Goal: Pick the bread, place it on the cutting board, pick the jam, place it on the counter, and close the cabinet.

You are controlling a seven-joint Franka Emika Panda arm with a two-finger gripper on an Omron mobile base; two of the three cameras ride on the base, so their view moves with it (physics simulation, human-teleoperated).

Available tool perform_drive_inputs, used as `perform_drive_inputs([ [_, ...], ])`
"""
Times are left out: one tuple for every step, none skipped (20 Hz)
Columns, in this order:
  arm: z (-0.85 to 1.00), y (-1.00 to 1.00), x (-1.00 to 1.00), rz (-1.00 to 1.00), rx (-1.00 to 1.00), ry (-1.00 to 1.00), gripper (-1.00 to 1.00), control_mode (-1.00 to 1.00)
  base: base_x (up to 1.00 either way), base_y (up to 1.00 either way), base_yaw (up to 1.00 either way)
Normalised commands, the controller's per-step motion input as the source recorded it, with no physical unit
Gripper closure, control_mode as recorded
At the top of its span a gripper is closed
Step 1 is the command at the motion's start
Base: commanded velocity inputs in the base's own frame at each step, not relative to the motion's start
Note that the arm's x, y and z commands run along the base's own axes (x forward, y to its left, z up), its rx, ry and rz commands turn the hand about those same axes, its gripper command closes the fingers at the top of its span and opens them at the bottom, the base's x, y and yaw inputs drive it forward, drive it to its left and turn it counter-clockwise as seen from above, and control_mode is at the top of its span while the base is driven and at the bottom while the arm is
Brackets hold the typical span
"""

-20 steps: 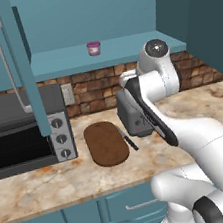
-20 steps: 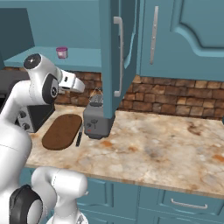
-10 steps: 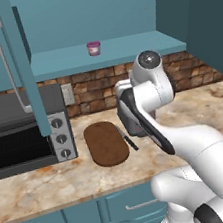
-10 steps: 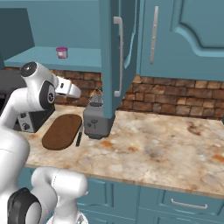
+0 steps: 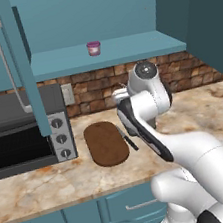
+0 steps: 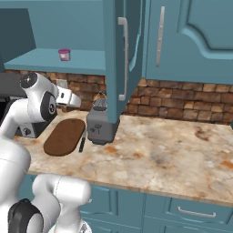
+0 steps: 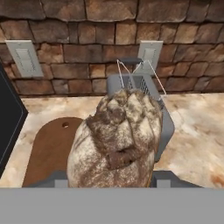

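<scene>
In the hand view my gripper is shut on the bread, a tan-brown crusty piece held up between the fingers. The dark brown oval cutting board lies on the counter below and to the left of the bread. From the right base view the gripper hangs above the far end of the cutting board, left of the toaster. The pink jam stands on the inner shelf of the cabinet, whose doors hang open.
A grey toaster stands just right of the board, with a thin black-handled knife between them. A dark toaster oven sits left of the board. The open left cabinet door juts over the oven. Marbled counter stretches to the right.
The hand has moved a little left and down, away from the toaster and over the board's far end, with the bread still in its grip.
</scene>
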Motion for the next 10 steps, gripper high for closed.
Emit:
perform_drive_inputs([
  [-0.16,0.09,0.0,0.12,0.0,0.0,1.0,-1.0,0.0,0.0,0.0],
  [-0.15,0.11,0.0,0.11,0.0,0.0,1.0,-1.0,0.0,0.0,0.0],
  [-0.15,0.13,0.0,0.11,0.0,0.0,1.0,-1.0,0.0,0.0,0.0],
  [-0.21,0.13,0.0,0.11,0.0,0.0,1.0,-1.0,0.0,0.0,0.0],
  [-0.24,0.11,0.01,0.12,0.0,0.0,1.0,-1.0,0.0,0.0,0.0],
  [-0.29,0.11,0.04,0.12,0.0,0.0,1.0,-1.0,0.0,0.0,0.0],
  [-0.28,0.14,0.03,0.11,0.0,0.0,1.0,-1.0,0.0,0.0,0.0],
  [-0.28,0.16,0.02,0.11,0.0,0.0,1.0,-1.0,0.0,0.0,0.0],
  [-0.3,0.23,0.02,0.08,0.0,0.0,1.0,-1.0,0.0,0.0,0.0],
  [-0.28,0.27,0.05,0.05,0.0,0.0,1.0,-1.0,0.0,0.0,0.0],
])
